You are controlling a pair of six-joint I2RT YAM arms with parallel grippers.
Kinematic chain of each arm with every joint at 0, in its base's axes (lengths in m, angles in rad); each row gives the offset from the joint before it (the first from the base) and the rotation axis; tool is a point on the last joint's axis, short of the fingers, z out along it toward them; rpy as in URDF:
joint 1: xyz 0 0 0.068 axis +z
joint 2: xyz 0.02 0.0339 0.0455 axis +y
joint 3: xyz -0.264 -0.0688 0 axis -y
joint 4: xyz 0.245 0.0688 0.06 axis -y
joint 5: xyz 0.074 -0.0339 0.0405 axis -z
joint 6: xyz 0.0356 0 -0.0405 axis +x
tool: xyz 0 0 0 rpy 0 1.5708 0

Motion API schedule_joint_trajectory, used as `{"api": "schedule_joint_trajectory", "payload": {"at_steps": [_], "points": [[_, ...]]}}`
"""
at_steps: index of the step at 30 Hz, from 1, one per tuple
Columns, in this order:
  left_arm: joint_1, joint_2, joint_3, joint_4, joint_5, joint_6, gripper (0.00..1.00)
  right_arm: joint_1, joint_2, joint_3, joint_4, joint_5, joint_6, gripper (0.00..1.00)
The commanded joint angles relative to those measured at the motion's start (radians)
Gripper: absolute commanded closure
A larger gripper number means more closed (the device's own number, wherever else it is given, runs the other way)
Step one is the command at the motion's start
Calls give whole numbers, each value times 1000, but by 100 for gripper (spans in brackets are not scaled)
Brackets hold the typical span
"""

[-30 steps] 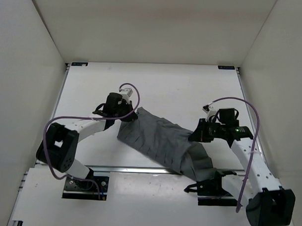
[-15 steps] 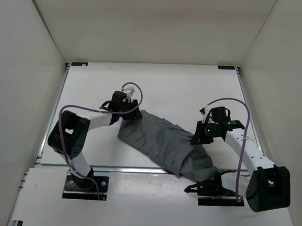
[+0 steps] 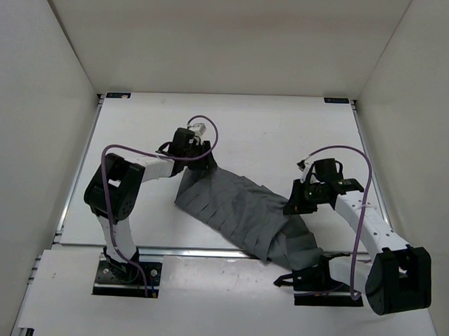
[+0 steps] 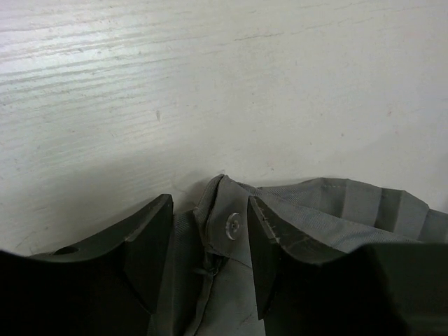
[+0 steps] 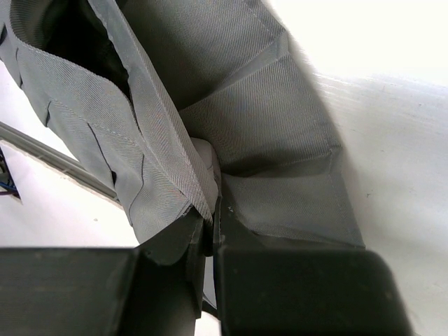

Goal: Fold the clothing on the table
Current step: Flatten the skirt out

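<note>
Sprawled diagonally across the lower middle of the top view: dark grey clothing (image 3: 234,207) on the white tabletop (image 3: 270,129), upper end at centre-left, lower end reaching the near edge at lower right. Left jaws parted at that upper end, straddling a fabric edge with a clear button (image 4: 233,225) and a gap on either side. Right jaws pinched tight on a fold of the clothing at centre-right.
</note>
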Motion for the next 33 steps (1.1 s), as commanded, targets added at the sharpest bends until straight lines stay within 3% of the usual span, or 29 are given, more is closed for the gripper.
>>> {"api": "schedule_joint_trajectory", "payload": {"at_steps": [1, 10, 20, 23, 27, 28, 33], "points": [[-15, -24, 21, 32, 34, -6, 43, -11, -2, 7, 28, -8, -7, 100], [-23, 7, 42, 29, 86, -11, 46, -6, 0, 10, 37, -22, -9, 100], [-57, 25, 51, 55, 31, 25, 46, -9, -6, 10, 34, -28, -13, 100], [-50, 54, 88, 9, 51, 46, 59, -6, -3, 10, 40, -30, -13, 100], [-55, 24, 42, 53, 43, 26, 95, -9, -3, 5, 41, -28, -9, 100], [-56, 21, 33, 58, 43, 25, 100, -6, -2, -4, 47, -30, -13, 100], [-30, -48, 41, 47, 78, 17, 100, -3, 2, 30, 54, -39, -26, 100]]}}
